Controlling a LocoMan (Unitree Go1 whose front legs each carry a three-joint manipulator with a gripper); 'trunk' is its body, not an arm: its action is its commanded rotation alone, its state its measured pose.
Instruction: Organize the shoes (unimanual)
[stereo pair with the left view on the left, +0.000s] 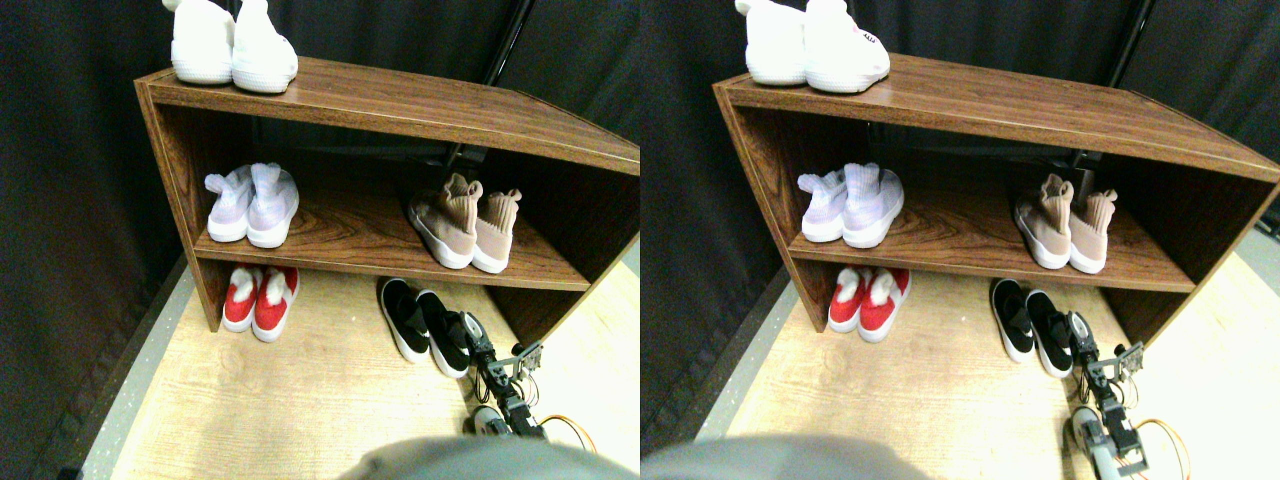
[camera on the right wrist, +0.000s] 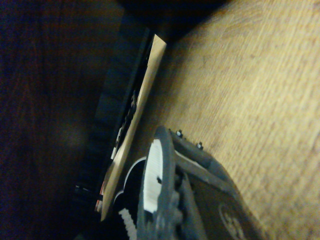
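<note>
Two black slip-ons (stereo pair with the left view on the left: 425, 325), white-soled, on pale wood-grain floor (stereo pair with the left view on the left: 300, 400); right gripper (stereo pair with the left view on the left: 470, 330) alongside, jaws' state unclear.

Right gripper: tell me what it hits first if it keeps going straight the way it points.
Probably the nearer black slip-on: the right gripper sits right beside its heel, aimed toward the shoe rack. Depth is unclear, so contact may already exist.

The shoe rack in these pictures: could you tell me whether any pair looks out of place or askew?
Mostly tidy. The tan sneakers on the middle shelf sit angled rather than square to the shelf edge. The black slip-ons lie on the floor, slanted, only partly under the rack, with the right gripper at their outer side.
</note>
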